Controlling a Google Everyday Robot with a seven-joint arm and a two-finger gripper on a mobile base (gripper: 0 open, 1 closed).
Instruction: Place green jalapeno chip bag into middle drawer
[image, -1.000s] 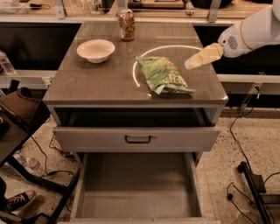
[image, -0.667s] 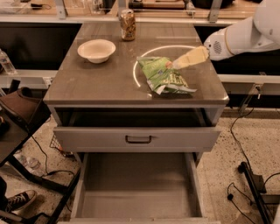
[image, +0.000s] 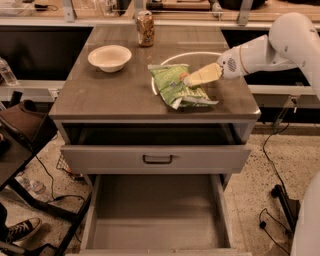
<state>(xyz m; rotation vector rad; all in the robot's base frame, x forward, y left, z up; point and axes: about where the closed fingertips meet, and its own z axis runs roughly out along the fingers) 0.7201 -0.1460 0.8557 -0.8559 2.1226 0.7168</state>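
The green jalapeno chip bag (image: 173, 88) lies flat on the right half of the cabinet top (image: 100, 97), crinkly light green with white lettering. My gripper (image: 189, 79) reaches in from the right on a white arm, and its yellowish tip is over the bag's upper right part, at or just above its surface. The middle drawer (image: 155, 220) is pulled far out below the cabinet front, a wide grey tray with a bare floor and low side walls.
A white bowl (image: 110, 56) and a brown can (image: 145, 28) stand at the back of the cabinet top. A grey drawer front with a dark loop handle (image: 157, 159) juts out slightly above the open tray. A dark chair (image: 22, 130) and cables are at the left.
My gripper has moved left from near the cabinet's right edge to over the chip bag. The bag has shifted slightly left; the bowl, can and drawers have not moved.
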